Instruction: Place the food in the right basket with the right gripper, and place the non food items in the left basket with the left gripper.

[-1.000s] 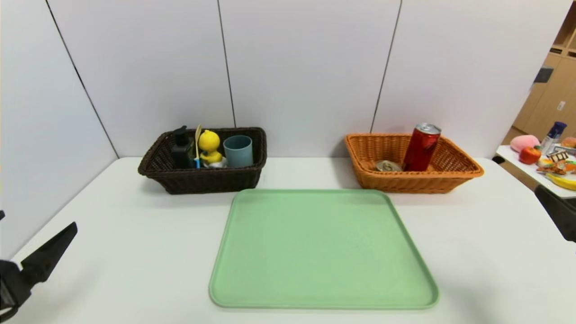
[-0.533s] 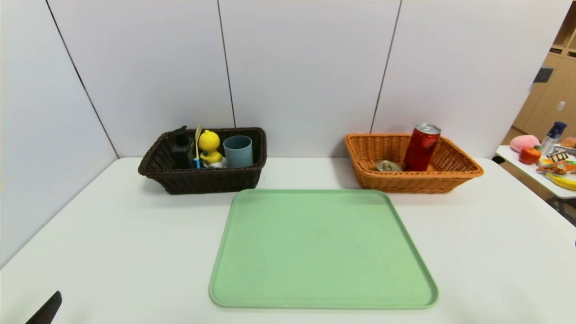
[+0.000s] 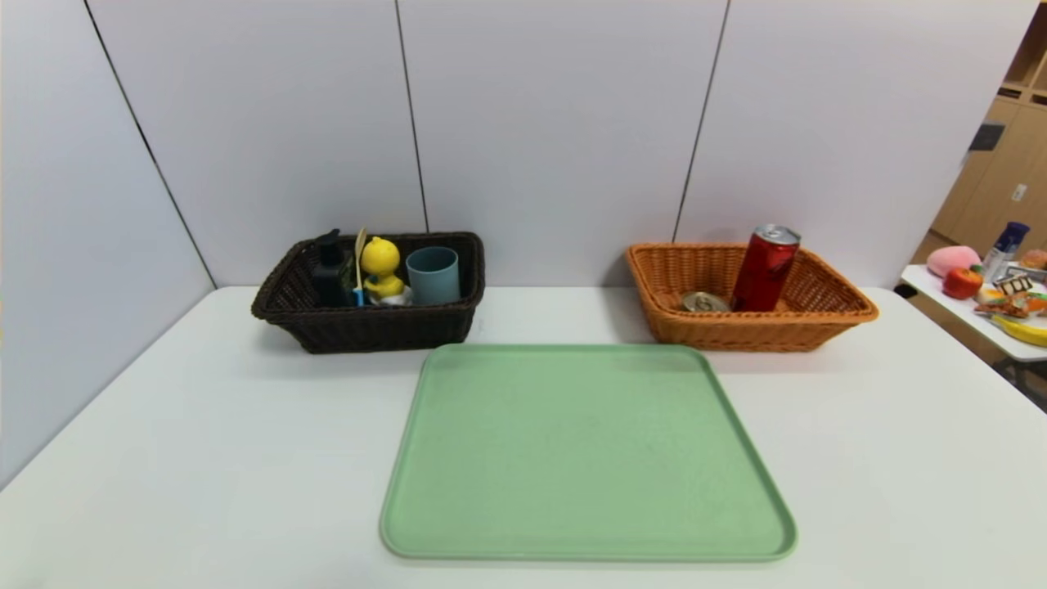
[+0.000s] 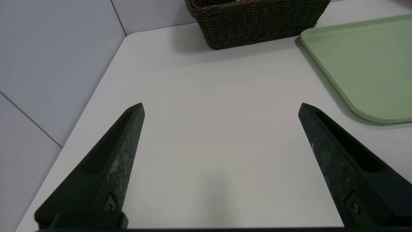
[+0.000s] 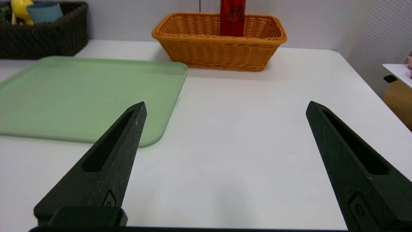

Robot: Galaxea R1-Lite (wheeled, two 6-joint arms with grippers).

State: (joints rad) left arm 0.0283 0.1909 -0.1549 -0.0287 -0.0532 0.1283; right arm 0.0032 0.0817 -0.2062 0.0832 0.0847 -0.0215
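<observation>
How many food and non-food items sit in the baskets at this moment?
Food, orange basket: 2, red can and tin.
Non-food, dark basket: 4, black bottle, spoon, duck, cup.
Total: 6.

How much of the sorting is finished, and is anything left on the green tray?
It looks finished. The cup, duck toy, spoon and black bottle sit in the dark basket. The red can and tin sit in the orange basket. The green tray is bare. Left gripper and right gripper hold nothing, jaws open.
</observation>
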